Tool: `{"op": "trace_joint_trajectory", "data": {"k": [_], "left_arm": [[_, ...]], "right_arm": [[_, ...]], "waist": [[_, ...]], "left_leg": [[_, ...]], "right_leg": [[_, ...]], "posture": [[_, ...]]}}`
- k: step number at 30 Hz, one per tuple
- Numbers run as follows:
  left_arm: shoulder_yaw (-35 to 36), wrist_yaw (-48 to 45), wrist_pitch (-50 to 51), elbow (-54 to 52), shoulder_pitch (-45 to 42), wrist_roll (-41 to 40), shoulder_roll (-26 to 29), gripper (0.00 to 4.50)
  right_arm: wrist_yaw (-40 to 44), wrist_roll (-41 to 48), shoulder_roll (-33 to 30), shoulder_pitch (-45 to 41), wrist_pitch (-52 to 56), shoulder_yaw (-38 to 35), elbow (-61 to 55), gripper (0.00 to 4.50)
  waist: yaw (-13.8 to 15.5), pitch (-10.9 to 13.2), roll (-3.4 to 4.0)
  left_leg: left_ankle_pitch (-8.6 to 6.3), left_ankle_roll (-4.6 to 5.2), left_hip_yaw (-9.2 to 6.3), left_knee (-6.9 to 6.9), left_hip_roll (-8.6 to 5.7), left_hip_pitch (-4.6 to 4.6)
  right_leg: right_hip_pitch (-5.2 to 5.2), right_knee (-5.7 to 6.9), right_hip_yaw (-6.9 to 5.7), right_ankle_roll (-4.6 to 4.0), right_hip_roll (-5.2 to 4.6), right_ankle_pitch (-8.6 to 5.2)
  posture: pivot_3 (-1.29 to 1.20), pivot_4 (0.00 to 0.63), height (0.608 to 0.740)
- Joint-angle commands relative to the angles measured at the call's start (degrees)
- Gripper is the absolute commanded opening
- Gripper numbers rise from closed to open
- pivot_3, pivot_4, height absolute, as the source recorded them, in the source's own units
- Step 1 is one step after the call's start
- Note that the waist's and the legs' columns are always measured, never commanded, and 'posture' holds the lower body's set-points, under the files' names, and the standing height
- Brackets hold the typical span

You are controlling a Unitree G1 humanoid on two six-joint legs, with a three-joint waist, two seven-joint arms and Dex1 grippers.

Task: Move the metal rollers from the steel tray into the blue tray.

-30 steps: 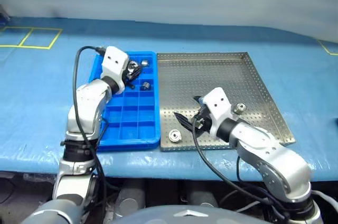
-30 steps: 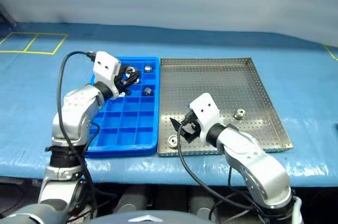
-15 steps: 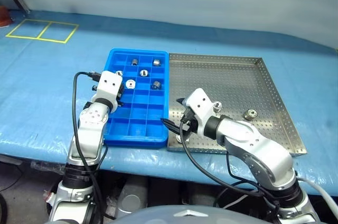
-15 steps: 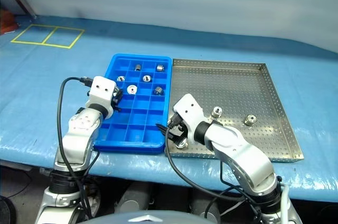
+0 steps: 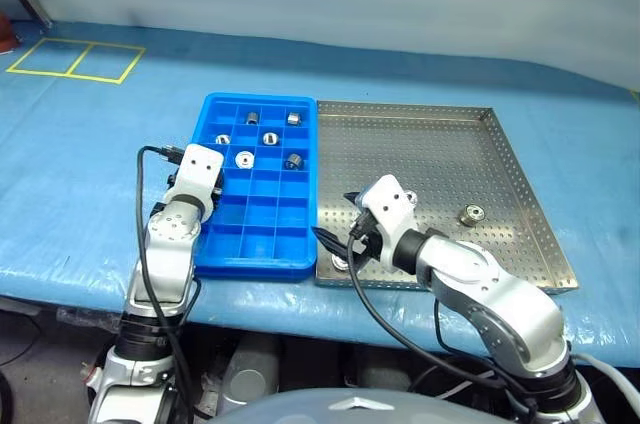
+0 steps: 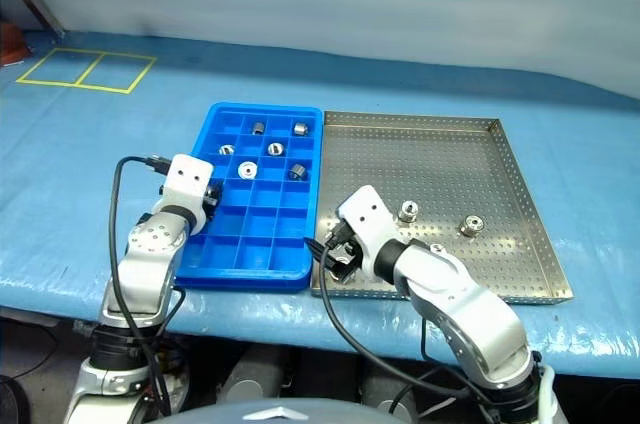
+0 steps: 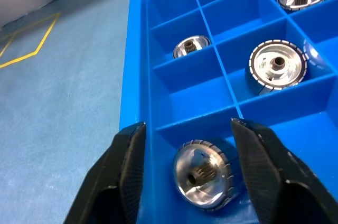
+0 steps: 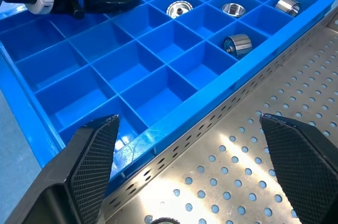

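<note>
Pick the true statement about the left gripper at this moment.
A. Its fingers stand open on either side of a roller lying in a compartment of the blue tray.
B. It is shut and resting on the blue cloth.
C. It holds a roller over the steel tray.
A: the left wrist view shows the left gripper with a gap on each side of a roller sitting in a blue tray compartment.

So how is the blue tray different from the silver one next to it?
The blue tray is plastic, split into small square pockets; the steel tray is bare metal with one open dotted floor. The blue one is narrower, the steel one wider. The blue one holds more metal rollers; fewer lie on the steel one. Both are shallow rectangles, side by side.
</note>
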Motion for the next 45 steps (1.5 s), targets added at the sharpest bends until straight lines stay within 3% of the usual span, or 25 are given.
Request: {"op": "trace_joint_trajectory", "data": {"k": [1,3,11,16,19,24,38,45], "left_arm": [[-2.1,-2.9,-6.6,-1.8,-4.7,-1.6,0.6,4.17],[-3.0,-6.0,-9.0,-1.0,-7.3,-3.6,0.5,4.48],[-10.5,-27.7,-12.0,10.8,-20.2,-16.3,-1.2,4.48],[-16.5,-35.8,-11.9,20.8,-26.4,-18.6,-4.6,4.48],[-17.1,-35.9,-9.3,26.1,-28.8,-19.8,-8.5,4.48],[-21.2,-38.6,-9.4,29.4,-29.6,-18.6,-10.1,4.48],[-32.4,-41.7,-10.6,28.3,-26.3,-10.9,-4.5,4.48],[-32.2,-41.5,-9.3,28.1,-24.9,-10.8,-5.7,4.48]], "right_arm": [[-1.0,0.3,-0.4,1.3,0.6,-4.2,-4.7,4.5],[-1.5,0.4,-1.2,3.1,1.6,-6.6,-6.5,4.5],[-3.8,-0.4,-3.4,17.0,4.8,-18.8,-14.2,4.5],[-6.7,0.8,-2.6,24.3,1.5,-23.0,-15.3,4.5],[-9.2,1.9,-2.4,27.8,-1.6,-22.6,-15.3,4.5],[-14.6,4.1,-2.6,32.0,-6.9,-19.9,-15.3,4.5],[-24.9,9.6,-7.4,36.0,-14.2,-15.2,-15.3,4.5],[-26.3,11.7,-8.7,33.7,-12.9,-15.2,-15.3,4.5]], "waist": [[0.0,0.0,-0.02],[-0.1,0.0,-0.02],[-2.5,0.0,0.0],[-4.6,0.0,0.0],[-5.7,0.0,0.05],[-8.0,0.0,0.06],[-9.9,-0.1,0.08],[-9.8,-0.1,0.08]], "left_leg": [[0.01,0.01,-0.02,0.02,0.0,-0.07],[0.02,0.04,-0.04,0.02,-0.01,-0.1],[-0.03,0.16,0.06,-0.02,-0.18,-0.08],[-0.02,0.15,0.05,0.05,-0.23,-0.03],[-0.02,0.15,0.08,0.07,-0.2,0.02],[-0.03,0.15,0.15,0.05,-0.19,0.03],[-0.03,0.16,0.32,0.03,-0.01,0.05],[-0.03,0.17,0.35,0.05,0.07,0.05]], "right_leg": [[-0.02,-0.01,-0.01,0.0,-0.03,0.0],[-0.02,-0.03,-0.05,0.0,-0.09,0.01],[-0.01,-0.06,-0.01,0.01,-0.21,0.0],[0.02,-0.02,0.01,0.04,0.02,-0.01],[0.03,0.0,0.09,0.04,0.05,-0.01],[0.0,0.0,0.2,0.06,0.07,0.0],[-0.08,0.01,0.4,0.09,0.06,0.02],[-0.08,0.0,0.43,0.13,0.02,0.04]], "posture": [[0.17,0.15,0.74],[0.16,0.15,0.74],[0.05,0.15,0.74],[0.0,0.15,0.74],[-0.07,0.15,0.74],[-0.13,0.15,0.74],[-0.17,0.15,0.74],[-0.15,0.15,0.74]]}}
